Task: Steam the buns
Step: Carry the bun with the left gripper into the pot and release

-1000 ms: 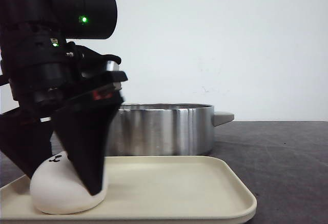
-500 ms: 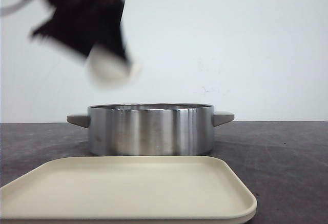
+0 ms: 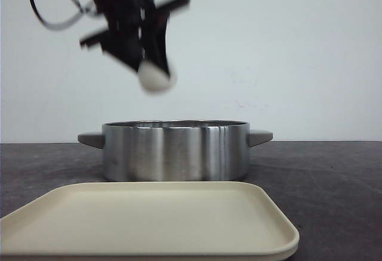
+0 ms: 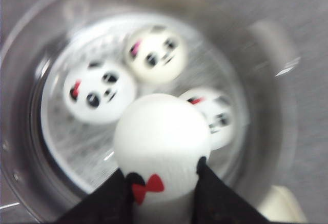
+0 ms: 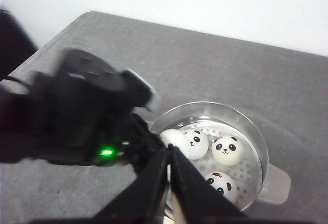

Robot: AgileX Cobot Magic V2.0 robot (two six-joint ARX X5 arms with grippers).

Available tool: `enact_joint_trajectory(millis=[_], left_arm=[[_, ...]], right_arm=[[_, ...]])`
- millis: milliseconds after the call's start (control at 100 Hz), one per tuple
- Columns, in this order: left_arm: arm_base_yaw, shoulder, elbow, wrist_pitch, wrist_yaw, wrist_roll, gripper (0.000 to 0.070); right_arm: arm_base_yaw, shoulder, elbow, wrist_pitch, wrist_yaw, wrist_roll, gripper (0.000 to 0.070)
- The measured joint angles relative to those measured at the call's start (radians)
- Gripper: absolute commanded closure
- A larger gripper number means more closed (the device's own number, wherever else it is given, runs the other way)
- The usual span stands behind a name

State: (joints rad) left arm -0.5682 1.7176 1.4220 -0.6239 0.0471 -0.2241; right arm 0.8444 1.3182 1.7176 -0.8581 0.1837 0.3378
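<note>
My left gripper (image 3: pixel 154 73) is shut on a white panda bun (image 3: pixel 155 79) and holds it in the air above the steel pot (image 3: pixel 176 150). In the left wrist view the held bun (image 4: pixel 161 137), with a red bow, sits between the fingers (image 4: pixel 220 203) over the pot's steamer plate. Three panda buns (image 4: pixel 100 90) (image 4: pixel 155 55) (image 4: pixel 218 116) lie inside the pot. My right gripper (image 5: pixel 168 152) is shut and empty, high above the table. It looks down on the pot (image 5: pixel 256 131), its buns (image 5: pixel 227 150) and the left arm (image 5: pixel 87 116).
A cream tray (image 3: pixel 149 225) lies in front of the pot with nothing on it. The pot has two grey side handles (image 3: pixel 261 136). The table is dark grey (image 3: pixel 334 177), with a white wall behind.
The left gripper lifted the bun off the tray's left end, rose high, and moved right over the pot's left side. The tray now holds nothing.
</note>
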Motion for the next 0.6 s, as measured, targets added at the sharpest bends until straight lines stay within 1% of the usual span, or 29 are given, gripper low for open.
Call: enact_joint_trajectory(millis=[20, 90, 210, 220, 290, 330, 350, 600], left_arm=[[0.003, 0.017, 0.0, -0.005, 0.0, 0.0, 0.0651], [0.009, 0.065, 0.0, -0.013, 0.0, 0.0, 0.0555], [0.01, 0.1, 0.0, -0.013, 0.0, 0.0, 0.0332], [0.01, 0.101, 0.0, -0.013, 0.0, 0.0, 0.0305], [0.01, 0.103, 0.0, -0.012, 0.0, 0.0, 0.0213], [0.01, 0.103, 0.0, -0.011, 0.0, 0.0, 0.0179], [0.01, 0.103, 0.0, -0.011, 0.0, 0.0, 0.0171], [0.01, 0.104, 0.023, -0.029, 0.001, 0.0, 0.0172]], right_arm=[[0.0, 0.0, 0.0, 0.0, 0.0, 0.0, 0.0699], [0.0, 0.0, 0.0, -0.001, 0.0, 0.0, 0.0699], [0.0, 0.0, 0.0, -0.011, 0.0, 0.0, 0.0699], [0.0, 0.0, 0.0, -0.011, 0.0, 0.0, 0.0699], [0.0, 0.0, 0.0, -0.017, 0.0, 0.0, 0.0699], [0.0, 0.0, 0.0, -0.018, 0.0, 0.0, 0.0699], [0.0, 0.0, 0.0, -0.018, 0.0, 0.0, 0.0699], [0.0, 0.0, 0.0, -0.018, 0.0, 0.0, 0.0699]])
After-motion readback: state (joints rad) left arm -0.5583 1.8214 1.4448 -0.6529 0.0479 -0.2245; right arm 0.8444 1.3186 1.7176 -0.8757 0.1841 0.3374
